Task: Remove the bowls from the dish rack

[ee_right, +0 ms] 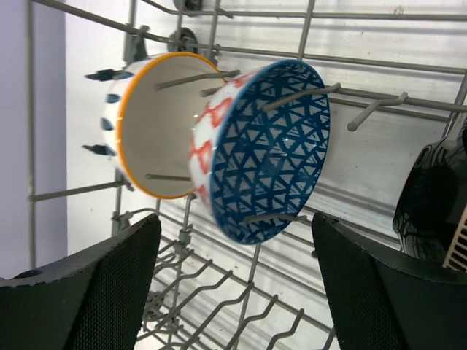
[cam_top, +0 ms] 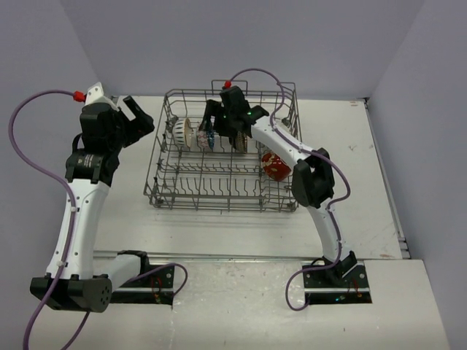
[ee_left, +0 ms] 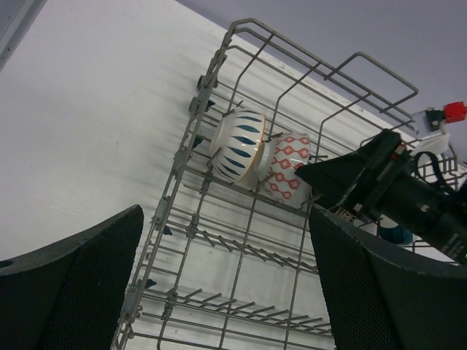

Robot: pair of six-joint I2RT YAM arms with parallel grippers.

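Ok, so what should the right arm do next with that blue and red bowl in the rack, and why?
Probably lower the right gripper so it straddles the rim of the blue-red bowl, then close. Its jaws stand open and empty right in front of that bowl, which sits on edge between the tines of the dish rack, beside the white striped bowl.

rack (cam_top: 219,198): sitting on the table (cam_top: 365,211)
back row: left bowl (cam_top: 179,131) leaning against second bowl (cam_top: 205,135)
right side: third bowl (cam_top: 275,166) sitting inside
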